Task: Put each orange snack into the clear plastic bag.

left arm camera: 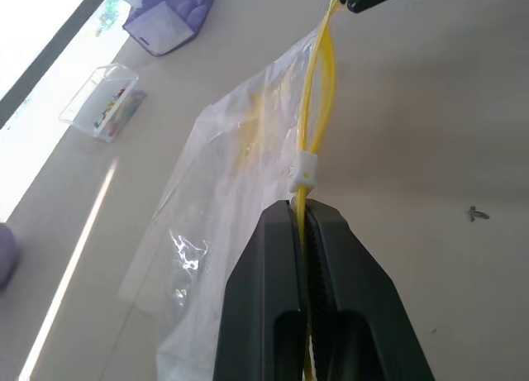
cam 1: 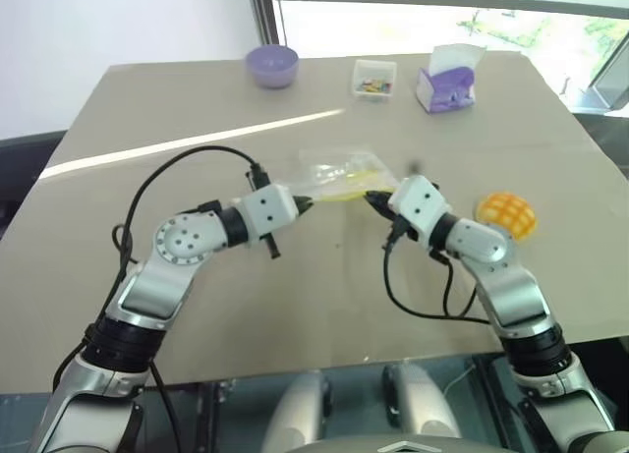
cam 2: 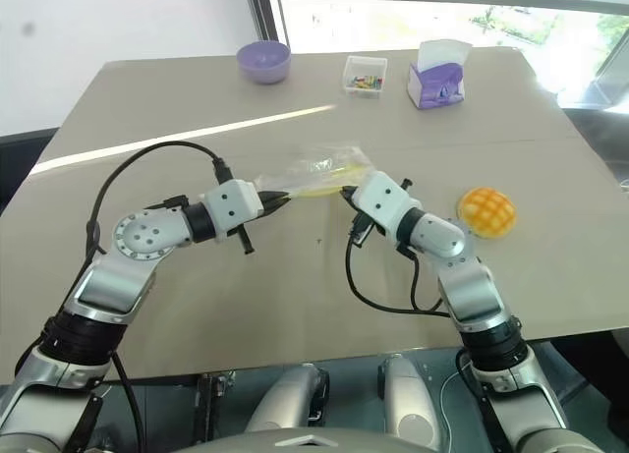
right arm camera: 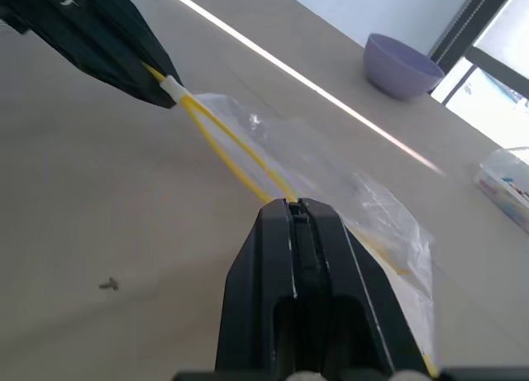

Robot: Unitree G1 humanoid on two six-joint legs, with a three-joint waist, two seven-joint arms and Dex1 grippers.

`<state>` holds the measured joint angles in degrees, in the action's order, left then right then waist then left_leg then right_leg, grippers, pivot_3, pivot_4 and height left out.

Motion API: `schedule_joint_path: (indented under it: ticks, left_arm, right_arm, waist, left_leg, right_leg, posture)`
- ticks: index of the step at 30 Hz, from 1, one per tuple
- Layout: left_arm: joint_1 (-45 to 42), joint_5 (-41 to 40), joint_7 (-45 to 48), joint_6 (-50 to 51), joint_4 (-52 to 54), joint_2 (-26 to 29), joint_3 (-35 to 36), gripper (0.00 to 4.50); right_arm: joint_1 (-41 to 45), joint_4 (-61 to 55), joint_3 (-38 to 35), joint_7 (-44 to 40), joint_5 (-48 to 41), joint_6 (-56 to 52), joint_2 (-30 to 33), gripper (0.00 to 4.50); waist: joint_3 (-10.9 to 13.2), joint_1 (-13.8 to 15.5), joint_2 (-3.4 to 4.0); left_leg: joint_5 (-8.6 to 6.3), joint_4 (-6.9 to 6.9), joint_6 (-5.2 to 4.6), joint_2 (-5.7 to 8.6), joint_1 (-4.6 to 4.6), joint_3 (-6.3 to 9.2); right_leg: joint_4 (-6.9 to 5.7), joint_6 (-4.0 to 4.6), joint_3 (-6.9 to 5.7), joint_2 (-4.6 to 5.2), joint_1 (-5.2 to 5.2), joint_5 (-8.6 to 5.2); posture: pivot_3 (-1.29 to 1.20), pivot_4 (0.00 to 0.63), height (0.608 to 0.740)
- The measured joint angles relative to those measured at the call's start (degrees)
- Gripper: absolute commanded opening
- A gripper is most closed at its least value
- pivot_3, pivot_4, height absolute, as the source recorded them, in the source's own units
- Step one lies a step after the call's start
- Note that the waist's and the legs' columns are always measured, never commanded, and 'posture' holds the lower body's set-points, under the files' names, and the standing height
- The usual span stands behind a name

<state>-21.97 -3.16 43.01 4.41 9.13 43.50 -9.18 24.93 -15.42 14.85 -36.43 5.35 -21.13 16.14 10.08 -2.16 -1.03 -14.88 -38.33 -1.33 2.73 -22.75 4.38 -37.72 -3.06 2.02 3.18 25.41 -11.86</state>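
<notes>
Held-up empty, clear plastic bag

Both arms are silver-grey with round screw-ringed joints, white boxy wrists, looping black cables, and black wedge-shaped fingers on the left hand and right hand.

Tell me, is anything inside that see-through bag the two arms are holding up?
Nothing seen inside the clear plastic bag; the table shows through it. The orange snack sits outside, on the table beside the right gripper.

A tan table carries an orange snack, purple bowl, clear box and purple holder
</notes>
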Motion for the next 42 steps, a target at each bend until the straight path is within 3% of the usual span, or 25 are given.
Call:
schedule_joint_path:
  ticks: [42]
  left_arm:
    - [0.2, 1.8, 1.9, 1.1, 1.7, -1.6, 0.9, 0.0]
  right_arm:
    - [4.0, 7.5, 3.1, 0.5, -2.3, 0.0, -3.0, 0.03]
  waist:
    - [0.0, -0.1, 0.0]
  left_leg:
    - [0.0, -0.03, 0.01, 0.0, 0.04, 0.04]
  right_leg:
    - [-0.14, 0.01, -0.02, -0.01, 0.02, 0.01]
  posture:
    - [0.0, 0.15, 0.74]
